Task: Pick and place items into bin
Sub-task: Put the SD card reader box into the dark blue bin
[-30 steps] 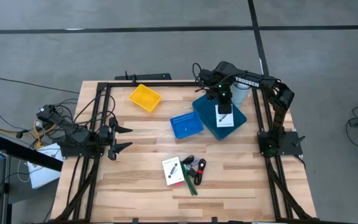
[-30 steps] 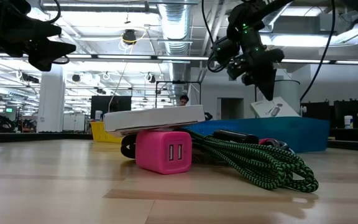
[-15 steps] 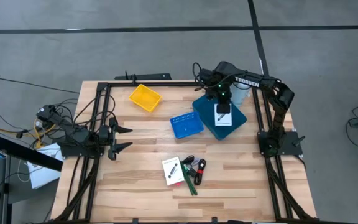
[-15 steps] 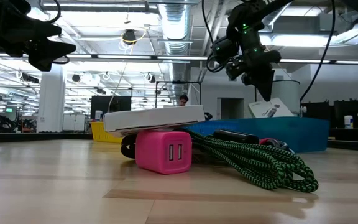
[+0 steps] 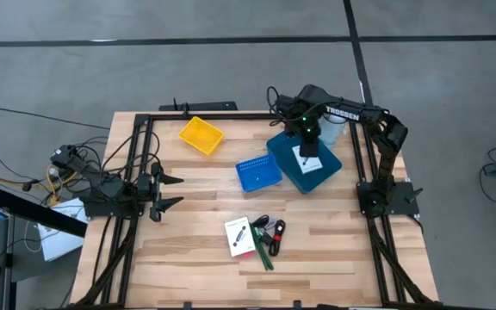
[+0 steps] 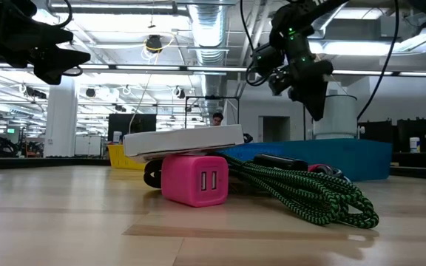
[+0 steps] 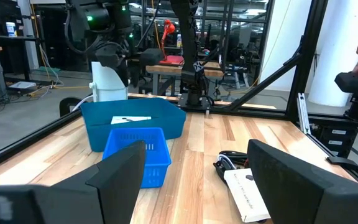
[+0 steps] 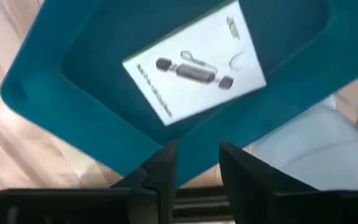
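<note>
Released since the earlier frame, a white rectangular card [image 8: 194,61] with black print now lies flat inside the smooth teal plastic bin [image 5: 304,161], no longer pinched. Above it hovers the right gripper [image 5: 306,140], fingers parted and empty. At the table's left edge the left gripper [image 5: 169,191] waits wide open. Another white card [image 5: 238,236] sits on top of a glossy pink charger block on the wood-plank table [image 5: 196,258], beside a braided black-and-green cord [image 6: 302,193].
</note>
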`<state>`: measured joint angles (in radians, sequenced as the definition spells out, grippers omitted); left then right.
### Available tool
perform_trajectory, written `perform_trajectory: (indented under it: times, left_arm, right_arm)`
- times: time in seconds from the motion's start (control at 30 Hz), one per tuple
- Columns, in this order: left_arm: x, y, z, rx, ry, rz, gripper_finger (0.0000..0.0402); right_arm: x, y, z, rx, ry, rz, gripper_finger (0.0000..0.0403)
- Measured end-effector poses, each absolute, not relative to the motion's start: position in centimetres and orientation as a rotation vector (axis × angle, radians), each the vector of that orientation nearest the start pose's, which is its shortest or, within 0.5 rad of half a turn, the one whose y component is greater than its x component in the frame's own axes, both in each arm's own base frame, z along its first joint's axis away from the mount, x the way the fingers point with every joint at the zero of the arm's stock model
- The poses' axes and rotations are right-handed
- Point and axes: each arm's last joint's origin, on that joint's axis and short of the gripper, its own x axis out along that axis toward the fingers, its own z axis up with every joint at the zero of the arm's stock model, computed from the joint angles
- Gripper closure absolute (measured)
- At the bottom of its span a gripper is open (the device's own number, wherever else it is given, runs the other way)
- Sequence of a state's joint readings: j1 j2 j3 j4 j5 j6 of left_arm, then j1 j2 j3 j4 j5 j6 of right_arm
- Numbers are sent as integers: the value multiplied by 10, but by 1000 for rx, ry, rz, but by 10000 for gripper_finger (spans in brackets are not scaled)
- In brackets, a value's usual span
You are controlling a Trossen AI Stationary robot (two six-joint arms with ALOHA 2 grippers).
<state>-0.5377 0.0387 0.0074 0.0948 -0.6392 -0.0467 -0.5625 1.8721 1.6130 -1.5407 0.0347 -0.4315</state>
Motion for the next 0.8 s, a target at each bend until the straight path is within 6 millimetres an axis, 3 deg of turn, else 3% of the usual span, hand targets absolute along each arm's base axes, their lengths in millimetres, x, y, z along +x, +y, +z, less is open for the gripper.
perform_trajectory:
  times: [0.33, 0.5, 0.63, 0.8]
  left_arm:
    - [89, -33, 172, -82, -55, 100, 129]
    - [89, -33, 172, -82, -55, 100, 129]
    - [89, -33, 172, -82, -55, 100, 129]
    - [89, -33, 172, -82, -55, 100, 129]
  right_arm:
    - [287, -175, 285, 244, 1682, -115, 284]
    - [304, -163, 296, 479, 1449, -4, 284]
    - [322, -143, 299, 657, 1246, 142, 284]
    - [345, -98, 298, 619, 1216, 277, 284]
